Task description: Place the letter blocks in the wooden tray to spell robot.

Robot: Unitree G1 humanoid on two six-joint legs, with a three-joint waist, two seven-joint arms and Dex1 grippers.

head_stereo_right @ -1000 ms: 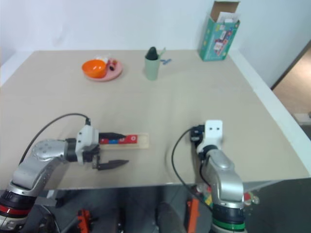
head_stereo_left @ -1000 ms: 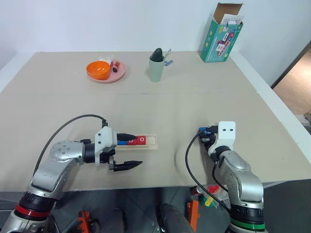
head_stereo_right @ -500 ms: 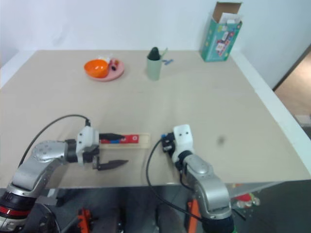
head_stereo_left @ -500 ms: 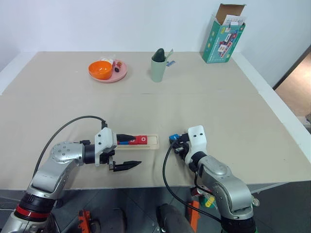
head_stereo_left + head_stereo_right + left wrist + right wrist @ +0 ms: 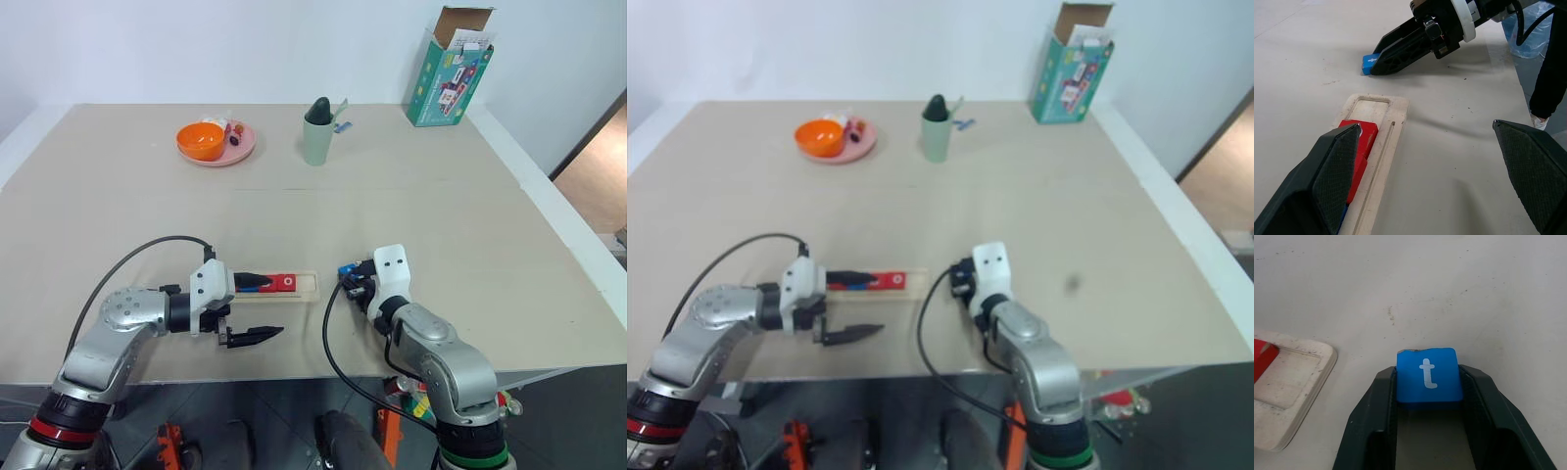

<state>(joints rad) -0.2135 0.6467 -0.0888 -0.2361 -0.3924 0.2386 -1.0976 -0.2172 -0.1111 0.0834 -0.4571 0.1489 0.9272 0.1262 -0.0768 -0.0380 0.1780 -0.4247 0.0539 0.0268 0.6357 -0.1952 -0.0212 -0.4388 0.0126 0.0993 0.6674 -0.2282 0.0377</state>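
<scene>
Right gripper (image 5: 1427, 382) clamped on blue t block (image 5: 1428, 375), just beside wooden tray (image 5: 306, 286); left gripper (image 5: 263, 307) wide open, empty, straddling tray's red blocks (image 5: 284, 282).

A plain indoor test room, likely a robotics lab: a large beige table (image 5: 411, 215) against bare white walls, with staged props at its far edge, including a green cardboard box (image 5: 449, 73), a green cup (image 5: 316, 137) and a pink plate (image 5: 240, 149).

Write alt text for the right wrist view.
The right pincer grips a blue letter block marked "t" just above the beige table. Beside it lies the empty end of the wooden tray, with a red block's corner showing.
</scene>
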